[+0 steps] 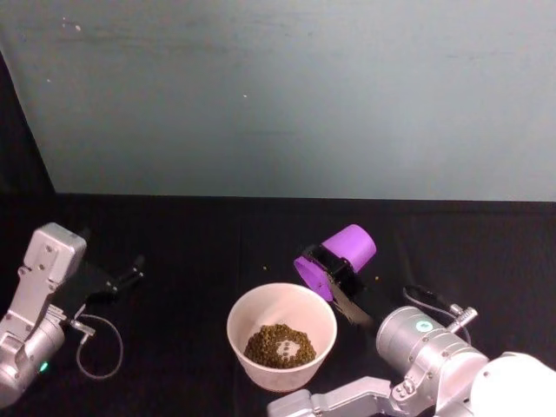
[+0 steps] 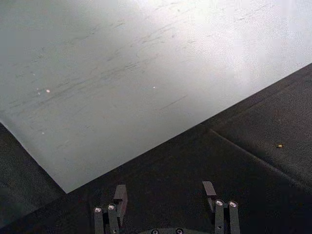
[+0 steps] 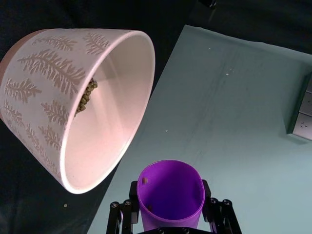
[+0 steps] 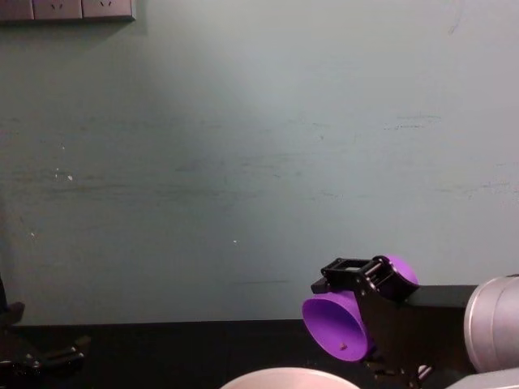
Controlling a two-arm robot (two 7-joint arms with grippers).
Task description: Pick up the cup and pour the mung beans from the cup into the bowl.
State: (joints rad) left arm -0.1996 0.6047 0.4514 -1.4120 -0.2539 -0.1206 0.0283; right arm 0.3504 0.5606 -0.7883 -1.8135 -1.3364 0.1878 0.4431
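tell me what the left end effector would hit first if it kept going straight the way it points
Probably the teal wall. From the open left end effector, the way over the black tabletop looks free to it; whether the line dips into the table first is unclear.

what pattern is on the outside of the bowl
Tan fern-like leaf sprigs on a pale wall; the right wrist view shows the bowl best.

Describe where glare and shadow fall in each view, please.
Left wrist view: strong glare whitens the smooth pale wall. Head view: the black tabletop is very dark, the wide round white bowl brightly lit. Right wrist view: light fills the bowl's inside; the small purple plastic cup looks shadowed inside. Chest view: the wall darkens toward its left side.
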